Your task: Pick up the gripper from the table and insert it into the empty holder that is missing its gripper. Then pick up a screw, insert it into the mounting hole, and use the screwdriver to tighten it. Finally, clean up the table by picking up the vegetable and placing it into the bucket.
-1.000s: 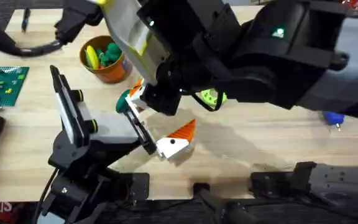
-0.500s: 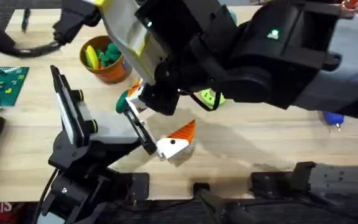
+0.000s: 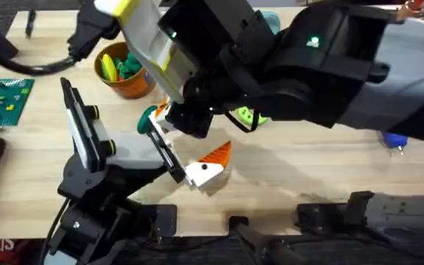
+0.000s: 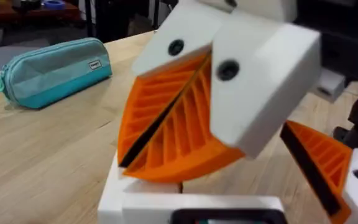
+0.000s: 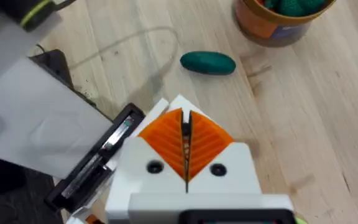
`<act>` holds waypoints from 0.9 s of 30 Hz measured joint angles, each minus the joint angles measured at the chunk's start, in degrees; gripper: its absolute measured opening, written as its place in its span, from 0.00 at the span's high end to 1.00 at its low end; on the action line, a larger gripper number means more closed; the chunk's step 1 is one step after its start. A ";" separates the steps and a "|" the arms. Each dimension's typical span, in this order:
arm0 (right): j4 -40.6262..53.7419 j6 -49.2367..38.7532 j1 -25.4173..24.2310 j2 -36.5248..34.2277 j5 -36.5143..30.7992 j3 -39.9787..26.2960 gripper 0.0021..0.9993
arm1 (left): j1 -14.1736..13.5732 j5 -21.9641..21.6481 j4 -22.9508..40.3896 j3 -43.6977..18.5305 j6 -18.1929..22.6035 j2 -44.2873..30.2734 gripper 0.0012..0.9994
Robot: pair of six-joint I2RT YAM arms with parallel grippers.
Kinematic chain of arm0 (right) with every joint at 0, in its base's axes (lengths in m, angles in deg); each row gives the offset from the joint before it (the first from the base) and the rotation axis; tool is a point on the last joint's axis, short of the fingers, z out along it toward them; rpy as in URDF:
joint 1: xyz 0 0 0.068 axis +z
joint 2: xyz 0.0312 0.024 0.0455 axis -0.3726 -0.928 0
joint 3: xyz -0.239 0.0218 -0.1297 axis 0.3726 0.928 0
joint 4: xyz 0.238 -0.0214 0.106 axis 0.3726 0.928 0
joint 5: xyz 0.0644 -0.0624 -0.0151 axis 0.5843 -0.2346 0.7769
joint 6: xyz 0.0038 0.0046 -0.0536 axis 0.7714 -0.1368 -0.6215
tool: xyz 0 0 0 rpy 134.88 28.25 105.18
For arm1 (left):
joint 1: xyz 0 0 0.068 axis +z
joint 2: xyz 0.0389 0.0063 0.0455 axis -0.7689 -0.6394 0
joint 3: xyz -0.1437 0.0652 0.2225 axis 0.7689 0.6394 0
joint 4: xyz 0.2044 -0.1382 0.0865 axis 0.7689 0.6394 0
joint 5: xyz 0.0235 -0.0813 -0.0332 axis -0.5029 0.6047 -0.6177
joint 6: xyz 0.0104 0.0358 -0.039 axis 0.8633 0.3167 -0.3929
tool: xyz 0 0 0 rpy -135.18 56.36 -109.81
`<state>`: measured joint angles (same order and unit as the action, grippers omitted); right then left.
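Observation:
The holder is a slim black rail (image 3: 166, 153) on a white body (image 3: 124, 151) at the lower left. My left gripper (image 4: 229, 186) is that unit and stands open. The gripper, a white block with an orange wedge (image 3: 208, 168), sits at the rail's near end (image 4: 328, 174); the other side carries no finger. My right gripper (image 5: 184, 113) hovers shut over the rail's far end (image 5: 207, 62). The lime-green vegetable (image 3: 245, 114) lies partly under the right arm. The orange bucket (image 3: 127, 73) holds toys. The blue screwdriver (image 3: 396, 140) lies at the far right.
A teal pencil case (image 4: 55, 68) lies near the far edge. A green brick plate (image 3: 2, 103) sits at the left edge. A large grey and yellow arm part (image 3: 149, 40) hangs blurred under the overhead camera. Bare wood shows at the right middle (image 3: 308, 169).
The right arm and the grey and yellow part have shifted slightly to the left. The holder, the vegetable and the screwdriver have not moved.

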<state>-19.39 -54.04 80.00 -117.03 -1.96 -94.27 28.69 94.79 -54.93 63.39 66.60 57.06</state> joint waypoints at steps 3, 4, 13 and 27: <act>0.00 0.00 0.00 0.02 0.02 0.00 0.99 | 0.00 0.00 0.00 0.00 0.00 0.00 0.01; 0.00 0.00 0.00 0.02 0.02 0.00 0.99 | 0.00 0.00 0.00 0.00 0.00 0.00 0.01; 0.10 0.04 0.00 0.28 0.00 0.00 0.99 | 0.00 0.14 -0.02 0.00 0.10 0.02 0.01; 1.09 0.04 0.00 0.98 -0.15 0.00 0.99 | -0.04 0.22 -0.07 0.00 1.00 0.02 0.01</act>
<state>-18.30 -54.00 80.00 -116.05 -2.12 -94.28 28.65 95.01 -55.00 63.39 67.61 57.09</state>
